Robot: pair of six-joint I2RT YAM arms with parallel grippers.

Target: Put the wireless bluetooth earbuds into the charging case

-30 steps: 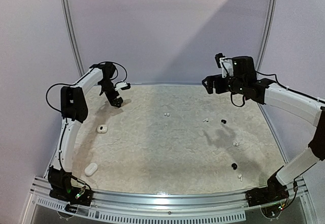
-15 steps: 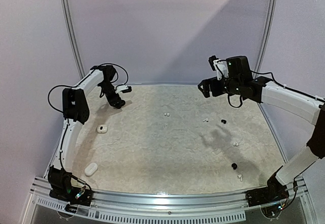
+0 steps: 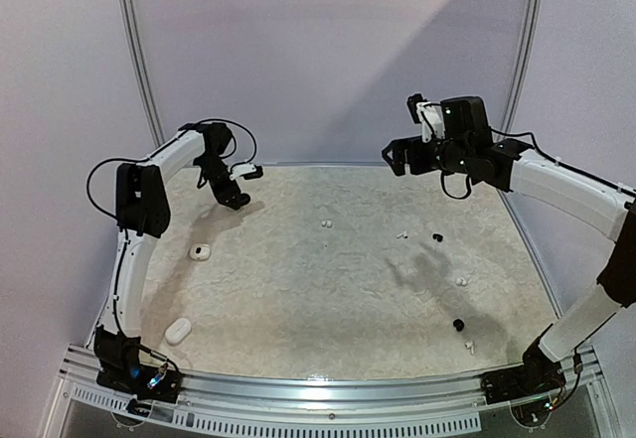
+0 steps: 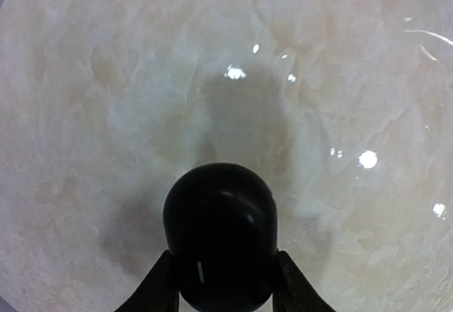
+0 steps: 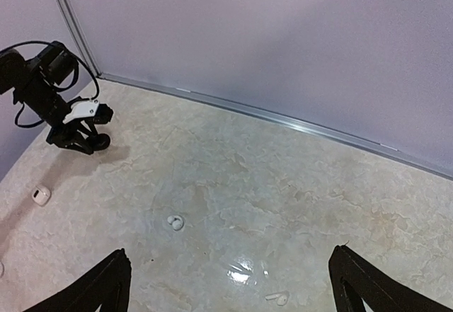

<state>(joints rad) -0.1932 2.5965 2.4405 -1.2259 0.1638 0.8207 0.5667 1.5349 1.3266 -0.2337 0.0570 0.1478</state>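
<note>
Left arm (image 3: 171,156) and right arm (image 3: 561,197): white tubular links, black joint housings, thin black cables (image 3: 91,184) looping behind the jaws, white wrist bracket (image 5: 80,108) beside them, tapered black fingers (image 5: 99,287).

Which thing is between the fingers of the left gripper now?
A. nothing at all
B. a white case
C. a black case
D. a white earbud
C: in the left wrist view, the left gripper has one finger on each side of a rounded black case, and both appear to touch it.
</note>
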